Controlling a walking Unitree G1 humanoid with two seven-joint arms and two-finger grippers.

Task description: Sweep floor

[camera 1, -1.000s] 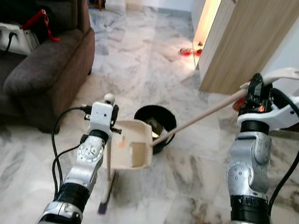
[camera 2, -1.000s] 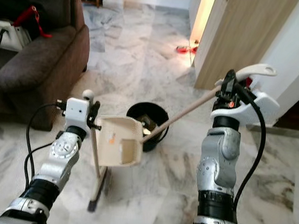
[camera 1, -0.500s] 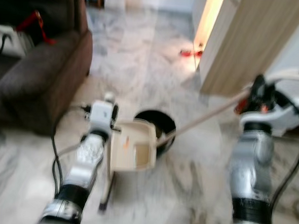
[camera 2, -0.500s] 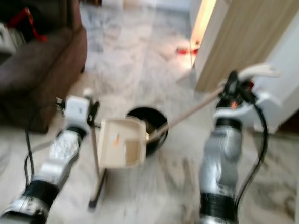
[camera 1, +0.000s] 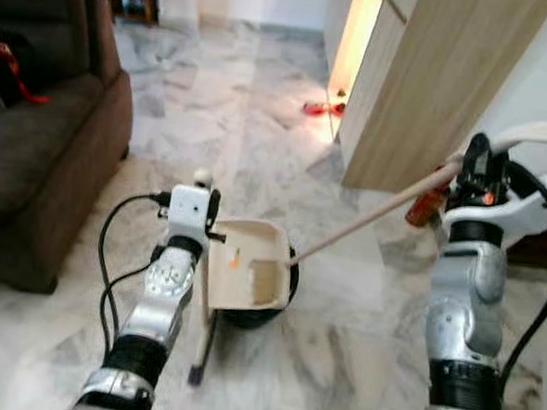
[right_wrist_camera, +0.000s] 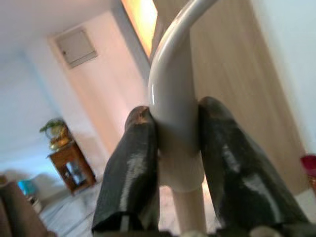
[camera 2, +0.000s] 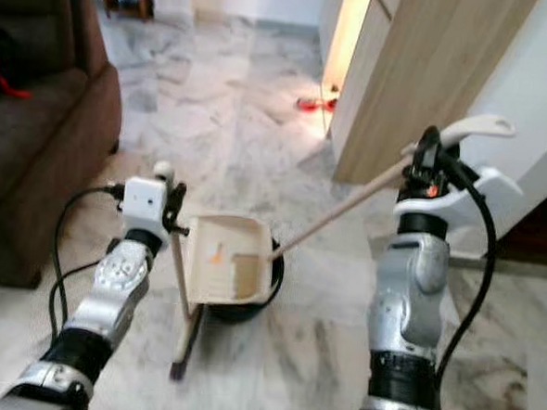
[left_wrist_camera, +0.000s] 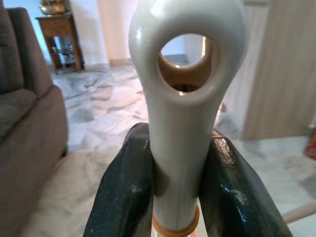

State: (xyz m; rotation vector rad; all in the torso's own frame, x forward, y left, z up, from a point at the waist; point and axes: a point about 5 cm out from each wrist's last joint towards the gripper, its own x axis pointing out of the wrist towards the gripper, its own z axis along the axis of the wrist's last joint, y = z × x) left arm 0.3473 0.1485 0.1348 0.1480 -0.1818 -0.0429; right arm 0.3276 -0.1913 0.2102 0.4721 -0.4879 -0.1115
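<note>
left end effector point(left_wrist_camera: 175, 182) clamps broom handle | right end effector point(right_wrist_camera: 175, 163) grips dustpan | dustpan over bin point(camera 1: 287, 294), tip it slowly

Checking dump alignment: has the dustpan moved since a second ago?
Yes. The dustpan has come forward over the black bin, hiding most of it; before, it sat short of it.

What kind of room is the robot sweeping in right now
Most likely a home living room: a brown sofa stands on a marble floor, with a wooden door nearby.
</note>
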